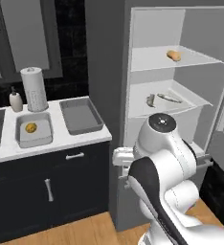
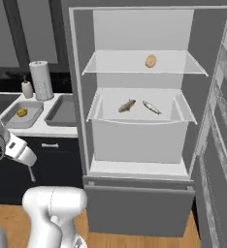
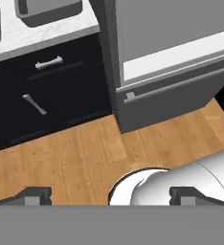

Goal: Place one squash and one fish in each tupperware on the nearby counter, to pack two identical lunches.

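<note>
One squash (image 1: 31,128) sits in the lighter tupperware (image 1: 34,139), darker tupperware (image 1: 81,115) bare; pincer (image 3: 109,195) wide

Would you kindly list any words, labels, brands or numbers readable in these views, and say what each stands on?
None can be read. The soap bottle, paper towel roll, both trays and the fridge carry no readable lettering; faint marks on the roll look like blurred print.

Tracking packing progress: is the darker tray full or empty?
Empty: the darker tray shows bare floor, while the lighter tray holds one squash.
</note>
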Robot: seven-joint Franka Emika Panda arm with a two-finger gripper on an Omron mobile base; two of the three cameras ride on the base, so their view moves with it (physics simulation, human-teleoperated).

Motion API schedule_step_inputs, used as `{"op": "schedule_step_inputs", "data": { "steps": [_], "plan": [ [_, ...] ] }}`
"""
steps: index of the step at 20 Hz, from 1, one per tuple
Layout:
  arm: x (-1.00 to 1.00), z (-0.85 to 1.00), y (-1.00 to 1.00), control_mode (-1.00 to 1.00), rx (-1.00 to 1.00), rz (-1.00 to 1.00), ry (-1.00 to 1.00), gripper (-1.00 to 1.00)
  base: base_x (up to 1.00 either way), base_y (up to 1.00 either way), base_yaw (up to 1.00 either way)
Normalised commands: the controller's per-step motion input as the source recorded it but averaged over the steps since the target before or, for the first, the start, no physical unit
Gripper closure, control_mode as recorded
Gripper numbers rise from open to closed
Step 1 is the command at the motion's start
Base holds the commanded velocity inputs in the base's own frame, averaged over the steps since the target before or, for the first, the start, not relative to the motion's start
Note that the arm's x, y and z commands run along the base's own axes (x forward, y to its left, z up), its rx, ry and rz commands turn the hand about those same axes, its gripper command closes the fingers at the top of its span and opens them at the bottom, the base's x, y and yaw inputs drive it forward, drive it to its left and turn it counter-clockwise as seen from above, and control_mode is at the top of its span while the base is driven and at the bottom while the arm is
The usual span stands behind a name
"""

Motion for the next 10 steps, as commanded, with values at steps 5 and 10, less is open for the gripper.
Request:
{"op": "schedule_step_inputs", "data": {
  "steps": [5, 10],
  "plan": [
    [0.0, 0.0, 0.0, 1.0, 0.0, 0.0, 0.0, -1.0, 0.05, -1.0, -0.21],
    [0.0, 0.0, 0.0, 1.0, 0.0, 0.0, 0.0, -1.0, 0.58, -0.85, 0.05]
  ]
}}
